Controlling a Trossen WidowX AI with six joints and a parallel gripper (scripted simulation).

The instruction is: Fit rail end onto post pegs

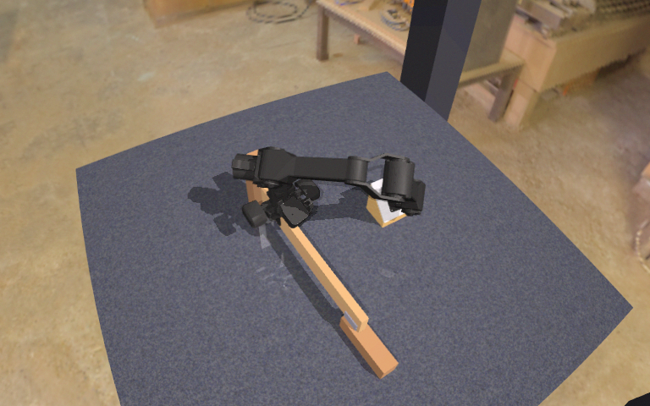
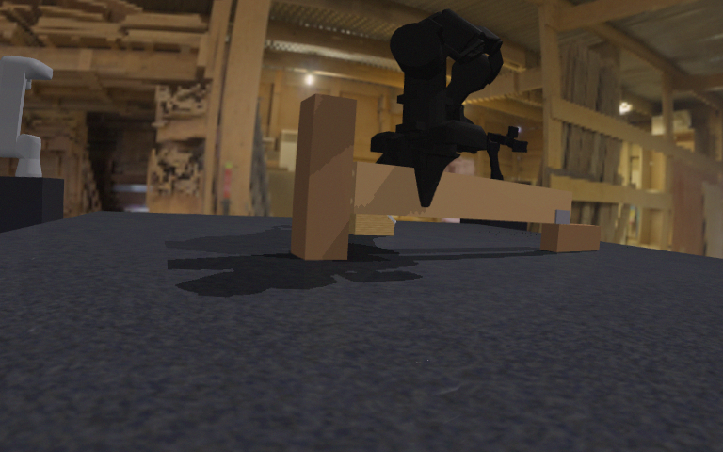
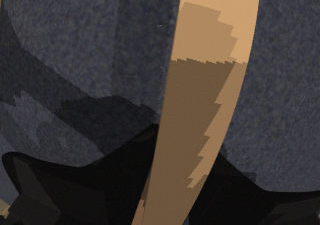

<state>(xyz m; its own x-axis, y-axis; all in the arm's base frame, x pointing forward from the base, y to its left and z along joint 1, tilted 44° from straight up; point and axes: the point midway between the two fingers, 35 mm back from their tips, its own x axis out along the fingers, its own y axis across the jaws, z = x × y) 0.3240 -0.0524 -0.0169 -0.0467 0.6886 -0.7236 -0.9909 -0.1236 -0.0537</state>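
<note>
The long wooden rail (image 1: 326,266) (image 2: 500,201) (image 3: 215,35) is off the table at its near end. Its far end sits in the grey bracket (image 1: 350,320) (image 2: 562,217) on the low footboard block (image 1: 375,354) (image 2: 570,237). The upright post (image 1: 256,193) (image 2: 323,179) stands at the rail's near end. In the exterior view the rail's end meets the post's edge with no visible gap. The pegs and holes are hidden, so peg depth and exact contact cannot be told. My gripper (image 2: 425,199) (image 3: 172,133) is shut on the rail near the post, one finger on each side.
A wooden block with a white sloped top (image 1: 388,208) (image 2: 372,225) stands beneath the arm, behind the rail in the exterior view. My arm (image 1: 321,170) reaches over the table towards the post. A dark pillar (image 1: 434,55) rises beyond the table's back corner.
</note>
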